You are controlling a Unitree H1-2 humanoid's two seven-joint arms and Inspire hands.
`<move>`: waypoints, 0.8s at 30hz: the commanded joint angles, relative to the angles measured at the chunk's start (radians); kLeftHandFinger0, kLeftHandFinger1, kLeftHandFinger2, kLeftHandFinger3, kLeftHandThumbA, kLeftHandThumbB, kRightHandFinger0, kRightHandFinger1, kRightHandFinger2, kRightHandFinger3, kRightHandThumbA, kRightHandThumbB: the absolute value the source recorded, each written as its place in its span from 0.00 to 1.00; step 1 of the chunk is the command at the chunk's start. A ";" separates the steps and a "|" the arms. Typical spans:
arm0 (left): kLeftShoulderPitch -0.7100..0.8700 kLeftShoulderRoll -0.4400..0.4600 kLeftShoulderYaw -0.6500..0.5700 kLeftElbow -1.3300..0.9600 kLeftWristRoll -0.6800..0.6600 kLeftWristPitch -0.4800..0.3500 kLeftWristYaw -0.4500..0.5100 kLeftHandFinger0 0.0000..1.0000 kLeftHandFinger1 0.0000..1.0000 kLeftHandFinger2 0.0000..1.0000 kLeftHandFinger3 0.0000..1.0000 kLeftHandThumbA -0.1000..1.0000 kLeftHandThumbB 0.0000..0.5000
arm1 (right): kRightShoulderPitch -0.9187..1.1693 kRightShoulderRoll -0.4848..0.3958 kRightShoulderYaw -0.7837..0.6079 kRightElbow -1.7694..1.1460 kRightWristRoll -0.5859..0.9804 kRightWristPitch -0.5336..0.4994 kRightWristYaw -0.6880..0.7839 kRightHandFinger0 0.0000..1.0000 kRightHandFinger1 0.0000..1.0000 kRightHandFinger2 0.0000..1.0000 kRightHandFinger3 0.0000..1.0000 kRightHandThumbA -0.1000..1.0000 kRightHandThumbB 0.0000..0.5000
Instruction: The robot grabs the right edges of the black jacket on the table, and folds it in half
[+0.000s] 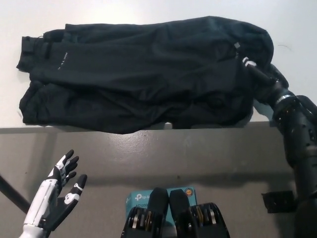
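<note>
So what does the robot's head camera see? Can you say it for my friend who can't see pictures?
A crumpled black fabric jacket lies spread across a white table, and the robot's black right hand reaches into the jacket's right edge, its fingers hidden against the dark cloth. The white left hand rests open at the lower left, below the table's edge, holding nothing.

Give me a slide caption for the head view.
Right hand at the jacket's right edge; left hand open, idle.

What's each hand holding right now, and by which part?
The right hand is at the black jacket's right edge, its fingers lost among the fabric, so a grip cannot be confirmed. The left hand rests open at the lower left, holding nothing.
</note>
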 commanded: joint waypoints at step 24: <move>0.033 0.012 -0.010 -0.030 0.010 -0.016 -0.018 1.00 1.00 1.00 1.00 0.72 0.00 | -0.141 -0.177 -0.145 -0.186 0.019 -0.048 -0.103 0.00 0.25 0.65 0.93 0.00 0.22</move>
